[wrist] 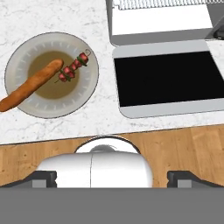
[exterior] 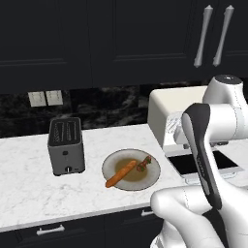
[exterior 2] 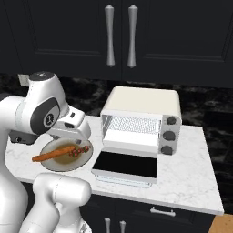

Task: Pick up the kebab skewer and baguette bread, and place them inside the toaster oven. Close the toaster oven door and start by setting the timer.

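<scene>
A round plate on the marble counter carries the orange-brown baguette bread and, touching its right side, the short kebab skewer with red chunks. From the base views the baguette and skewer lie on the plate. To their right stands the cream toaster oven, its dark glass door folded down flat. My gripper hangs open and empty high above the counter's front edge, between plate and door.
A grey two-slot toaster stands left of the plate. Three dark knobs run down the oven's right side. Dark wall cabinets with silver handles hang above. Bare marble lies right of the oven.
</scene>
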